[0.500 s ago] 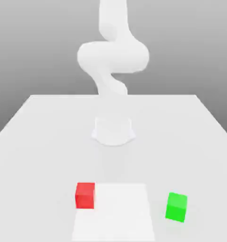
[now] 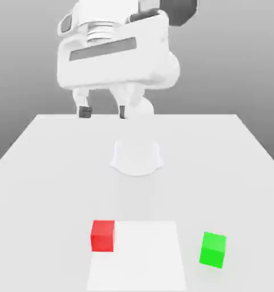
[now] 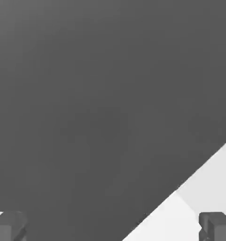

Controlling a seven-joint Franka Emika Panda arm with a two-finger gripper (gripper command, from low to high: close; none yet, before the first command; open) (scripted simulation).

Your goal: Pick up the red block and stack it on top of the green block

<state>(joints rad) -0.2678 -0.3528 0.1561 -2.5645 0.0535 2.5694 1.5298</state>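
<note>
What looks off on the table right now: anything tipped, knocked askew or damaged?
Nothing stands out. The red block sits flat at the pale mat edge, and the green block rests apart on the table, slightly turned. The gripper hangs open high above, holding nothing.

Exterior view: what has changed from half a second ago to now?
The arm's hand has swung into sight near the camera, high above the table; its claw hangs open and empty, well clear of both blocks. Nothing was taken hold of or let go. The red block and the green block lie where they were, apart on the table.
</note>
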